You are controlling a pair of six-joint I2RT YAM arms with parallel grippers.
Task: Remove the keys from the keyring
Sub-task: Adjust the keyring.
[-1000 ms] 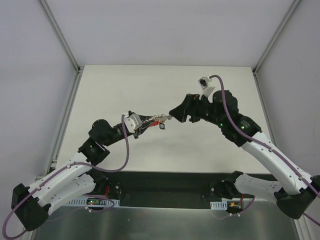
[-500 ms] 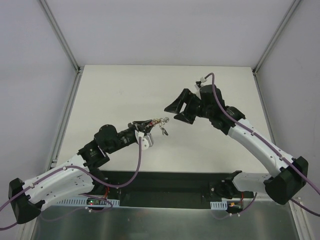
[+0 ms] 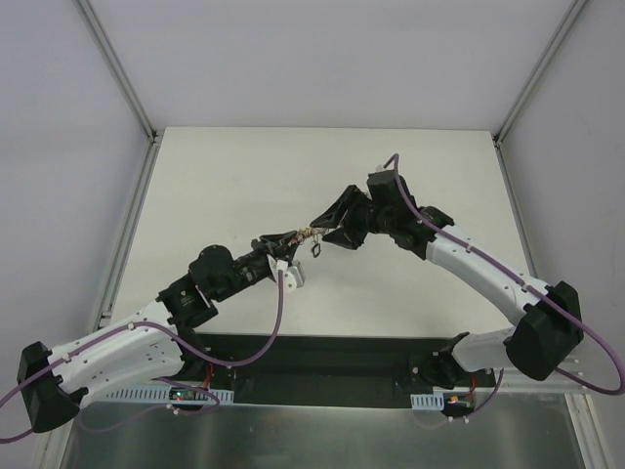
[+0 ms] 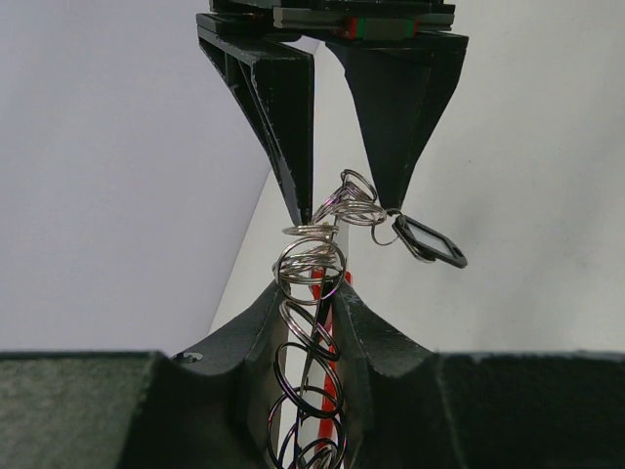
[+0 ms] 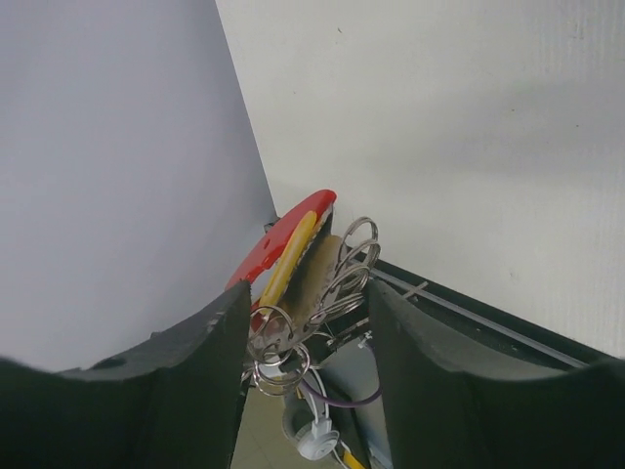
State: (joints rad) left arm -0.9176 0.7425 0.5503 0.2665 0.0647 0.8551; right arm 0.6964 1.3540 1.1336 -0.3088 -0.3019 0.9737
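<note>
Two grippers meet at the keyring [image 4: 311, 262]. Left gripper [image 4: 311, 293] is clamped narrowly on the ring chain and its red piece [image 5: 283, 244]. Right gripper [image 4: 348, 210] straddles the chain's far end with its fingers parted, gripping nothing. Half a second earlier, it stood apart from the chain, fingers spread wider.

We see keyring [image 4: 311, 262] as linked silvery rings, red piece [image 5: 283, 242] behind, dark-rimmed tag [image 4: 430, 241] dangling, pinched mid-air in left claw [image 4: 311, 298]. Individual keys [image 3: 311, 234] unresolvable.
</note>
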